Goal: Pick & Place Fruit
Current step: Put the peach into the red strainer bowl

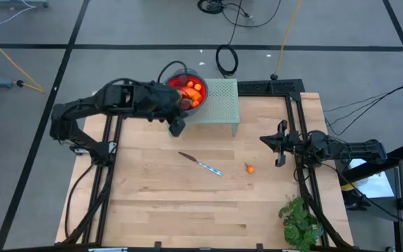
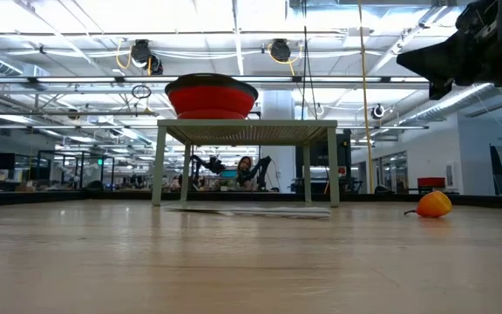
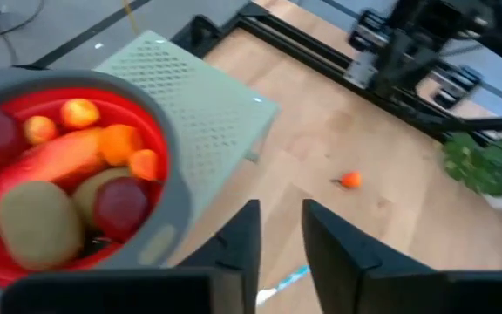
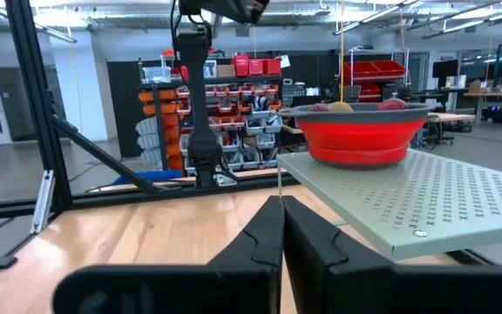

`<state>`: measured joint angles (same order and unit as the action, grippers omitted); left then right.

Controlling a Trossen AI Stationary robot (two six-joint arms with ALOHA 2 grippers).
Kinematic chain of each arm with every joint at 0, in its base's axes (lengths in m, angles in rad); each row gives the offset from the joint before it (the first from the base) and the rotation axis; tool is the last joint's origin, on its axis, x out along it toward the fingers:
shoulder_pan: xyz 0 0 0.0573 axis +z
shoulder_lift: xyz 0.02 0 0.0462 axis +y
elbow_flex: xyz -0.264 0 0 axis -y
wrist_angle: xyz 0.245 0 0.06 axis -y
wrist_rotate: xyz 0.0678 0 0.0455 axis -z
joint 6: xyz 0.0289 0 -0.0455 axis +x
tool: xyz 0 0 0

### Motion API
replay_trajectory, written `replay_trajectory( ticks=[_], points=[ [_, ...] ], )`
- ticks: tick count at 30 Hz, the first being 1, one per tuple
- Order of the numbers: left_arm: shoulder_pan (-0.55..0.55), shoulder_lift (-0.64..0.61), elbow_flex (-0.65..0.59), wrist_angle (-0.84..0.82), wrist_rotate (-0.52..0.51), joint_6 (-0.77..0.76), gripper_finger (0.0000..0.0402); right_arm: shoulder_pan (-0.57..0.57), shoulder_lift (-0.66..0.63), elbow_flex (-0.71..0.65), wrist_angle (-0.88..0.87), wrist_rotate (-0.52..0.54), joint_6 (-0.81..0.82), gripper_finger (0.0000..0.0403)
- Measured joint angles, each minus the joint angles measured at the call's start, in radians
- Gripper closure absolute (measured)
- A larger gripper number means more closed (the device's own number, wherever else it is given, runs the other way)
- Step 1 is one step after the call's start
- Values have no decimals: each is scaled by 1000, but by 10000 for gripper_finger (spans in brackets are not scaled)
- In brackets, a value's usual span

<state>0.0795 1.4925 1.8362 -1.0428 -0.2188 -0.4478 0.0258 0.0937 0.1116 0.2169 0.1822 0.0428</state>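
Left gripper (image 1: 177, 127), fingers parted and empty, beside the bowl (image 1: 175, 71) of fruit (image 1: 191, 93); right gripper (image 1: 280, 143) fingers closed, empty.

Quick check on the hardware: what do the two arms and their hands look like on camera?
Both arms are black, built of chunky jointed segments. The left hand ends in two flat, dark, blunt fingers; the right hand has the same dark finger pair. Black cables trail off behind the right arm. No markings are visible.
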Motion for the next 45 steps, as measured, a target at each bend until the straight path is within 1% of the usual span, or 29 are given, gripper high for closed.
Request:
replay_trajectory(
  ticks=[4,9,11,15,17,19,21,25,28,32,35,37,39,41,45],
  points=[
    [-51,0,0,0,-15,-8,353,0,0,0,0,-1,57,403],
    [-107,0,0,7,-45,-42,395,0,0,0,-23,-3,204,403],
    [-131,0,0,7,-58,-60,396,0,0,0,-49,-11,252,403],
    [-180,13,0,21,-75,-88,386,0,0,0,-132,-90,292,403],
    [-203,23,-12,56,-80,-88,389,0,2,0,-159,-129,303,403],
    [-222,27,-32,111,-81,-79,396,1,3,0,-171,-136,313,403],
    [-239,29,-64,144,-81,-70,399,1,6,0,-168,-135,313,403],
    [-254,28,-147,236,-79,-77,391,0,6,0,-169,-135,313,403],
    [-260,22,-204,293,-78,-80,397,0,6,0,-177,-135,313,403],
    [-266,4,-289,414,-58,-78,395,0,6,0,-188,-135,313,403],
    [-270,-1,-344,516,-34,-34,391,1,7,0,-197,-135,313,403],
    [-275,-17,-388,565,-15,-3,396,0,9,0,-195,-135,312,403],
    [-276,-36,-429,651,4,23,400,0,10,0,-204,-134,310,403],
    [-276,-65,-487,689,16,38,396,0,14,0,-199,-134,309,403],
    [-275,-138,-619,823,36,54,388,0,24,0,-199,-133,277,403]
  ],
)
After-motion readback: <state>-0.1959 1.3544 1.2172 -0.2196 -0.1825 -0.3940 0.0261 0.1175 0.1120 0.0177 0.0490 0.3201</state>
